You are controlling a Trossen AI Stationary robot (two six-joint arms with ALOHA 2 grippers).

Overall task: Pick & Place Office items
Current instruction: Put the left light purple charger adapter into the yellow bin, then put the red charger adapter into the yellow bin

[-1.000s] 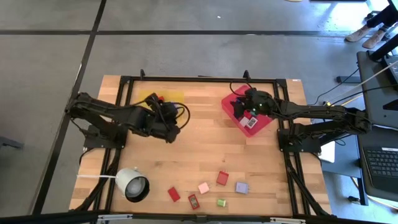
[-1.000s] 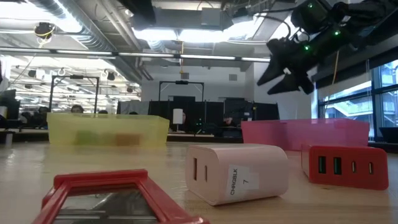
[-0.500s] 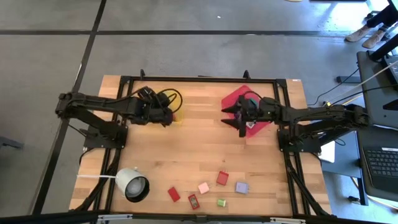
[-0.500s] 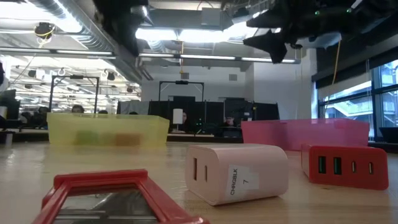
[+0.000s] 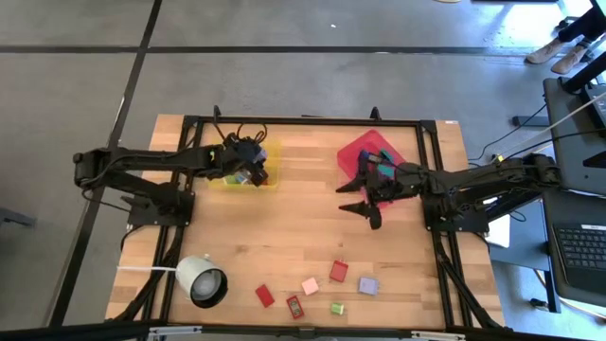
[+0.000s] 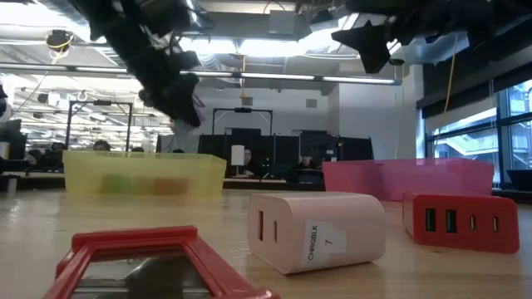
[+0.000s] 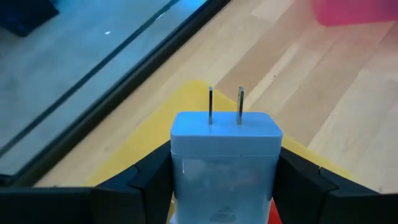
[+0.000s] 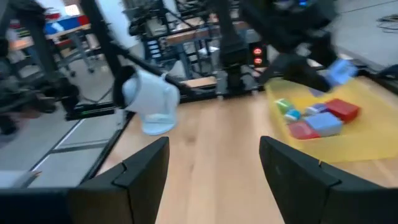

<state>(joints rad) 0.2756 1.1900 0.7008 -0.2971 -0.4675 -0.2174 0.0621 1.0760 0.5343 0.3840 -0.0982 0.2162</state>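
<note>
My left gripper (image 7: 225, 160) is shut on a light-blue charger block (image 7: 225, 134) with two metal prongs. It hangs over the yellow tray (image 5: 269, 180) near the table's far edge, which holds several coloured blocks (image 8: 317, 118). My right gripper (image 5: 363, 202) is open and holds nothing. It hovers above bare wood just on the near side of the red tray (image 5: 371, 147). Several more blocks, such as a red one (image 5: 338, 271), a pink one (image 5: 310, 285) and a lilac one (image 5: 367, 284), lie flat by the near edge. My left gripper pinches the light-blue block by its two opposite side faces (image 7: 179, 168), one finger (image 7: 146, 177) on each side. The pronged end (image 7: 225, 106) sticks out past the fingertips. The block is lifted clear above the yellow tray.
A white round lamp-like object (image 5: 202, 280) stands at the near left corner. In the low view a pale pink charger (image 6: 320, 228), a red charger (image 6: 465, 223) and a red-framed item (image 6: 158, 257) lie close to the near edge. Bare wood stretches between the trays.
My left gripper has lowered the blue block, and now hangs over the yellow tray. My right gripper has left the red tray, moving toward the near edge and slightly left, and has turned as it went.
</note>
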